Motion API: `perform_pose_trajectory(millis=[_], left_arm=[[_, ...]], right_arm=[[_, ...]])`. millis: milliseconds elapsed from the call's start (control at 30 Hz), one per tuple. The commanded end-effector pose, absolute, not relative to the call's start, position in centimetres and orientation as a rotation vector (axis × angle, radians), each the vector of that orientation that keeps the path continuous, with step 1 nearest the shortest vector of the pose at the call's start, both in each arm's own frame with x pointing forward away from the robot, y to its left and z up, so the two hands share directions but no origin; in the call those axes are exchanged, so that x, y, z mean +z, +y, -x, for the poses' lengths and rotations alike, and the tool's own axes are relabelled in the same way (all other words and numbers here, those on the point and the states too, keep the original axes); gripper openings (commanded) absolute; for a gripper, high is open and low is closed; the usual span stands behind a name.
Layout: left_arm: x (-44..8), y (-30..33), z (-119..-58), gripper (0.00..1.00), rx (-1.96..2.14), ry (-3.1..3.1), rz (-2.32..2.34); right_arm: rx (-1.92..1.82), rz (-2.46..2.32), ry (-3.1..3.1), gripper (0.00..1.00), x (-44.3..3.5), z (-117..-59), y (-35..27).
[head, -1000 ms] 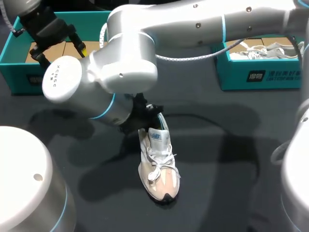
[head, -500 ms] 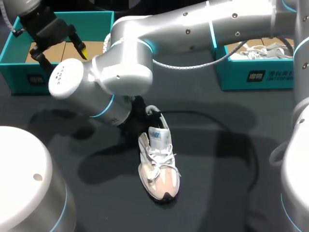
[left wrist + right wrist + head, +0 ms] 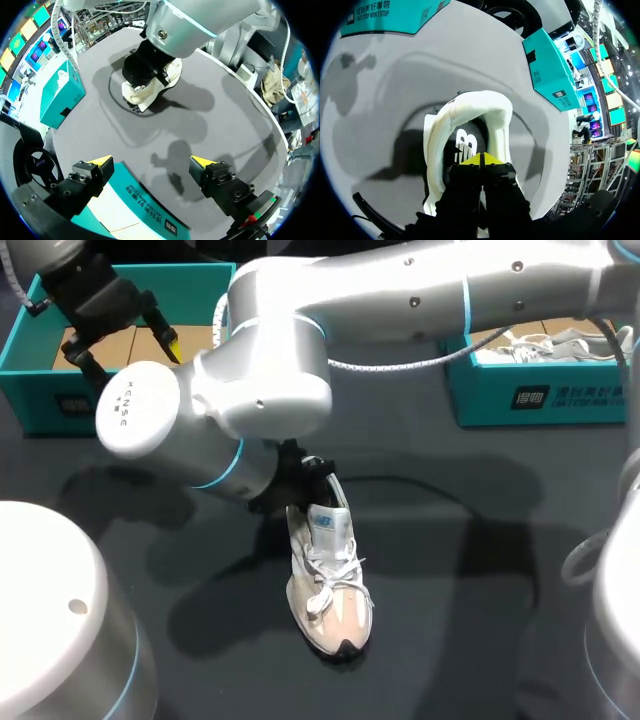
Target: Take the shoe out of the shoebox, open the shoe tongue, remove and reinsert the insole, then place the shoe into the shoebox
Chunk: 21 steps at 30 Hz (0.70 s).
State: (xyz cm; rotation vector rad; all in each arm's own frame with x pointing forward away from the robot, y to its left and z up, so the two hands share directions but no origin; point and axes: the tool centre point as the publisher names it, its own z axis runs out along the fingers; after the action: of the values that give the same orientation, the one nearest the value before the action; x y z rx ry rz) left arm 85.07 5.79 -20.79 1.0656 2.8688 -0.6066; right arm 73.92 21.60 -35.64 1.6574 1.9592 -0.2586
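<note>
Right claw [image 3: 481,159] closed at one shoe [image 3: 330,590], two shoeboxes [image 3: 40,390] [image 3: 540,398] behind

The tabletop [image 3: 460,580] is dark charcoal grey, matte and even, with no pattern or seam showing. Light falls on it from above and from more than one side. Several soft-edged shadows [image 3: 230,590] overlap on the surface, darkest near the middle and thinning to faint grey outlines toward the right. A thin dark curved line [image 3: 420,481] loops across the surface; whether it is a cord or a shadow cannot be told. In the left wrist view the grey surface ends at a narrow, paler edge [image 3: 252,97].
</note>
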Motion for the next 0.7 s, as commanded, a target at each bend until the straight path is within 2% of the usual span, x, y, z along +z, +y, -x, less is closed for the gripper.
perform_pose_trajectory(millis=[33, 433, 700], left_arm=[[-20.8, 5.8, -85.1, 1.00, -0.604, 2.870, -1.068], [-20.8, 5.8, -85.1, 1.00, -0.604, 2.870, -1.068], [-20.8, 5.8, -85.1, 1.00, -0.604, 2.870, -1.068]], right_arm=[[-0.167, -1.813, 1.790, 0.00, -36.5, -73.5, 21.3], [-0.212, -1.871, 1.923, 0.00, -40.6, -74.5, 21.2], [-0.053, -1.830, 2.007, 0.00, -36.0, -73.8, 22.1]])
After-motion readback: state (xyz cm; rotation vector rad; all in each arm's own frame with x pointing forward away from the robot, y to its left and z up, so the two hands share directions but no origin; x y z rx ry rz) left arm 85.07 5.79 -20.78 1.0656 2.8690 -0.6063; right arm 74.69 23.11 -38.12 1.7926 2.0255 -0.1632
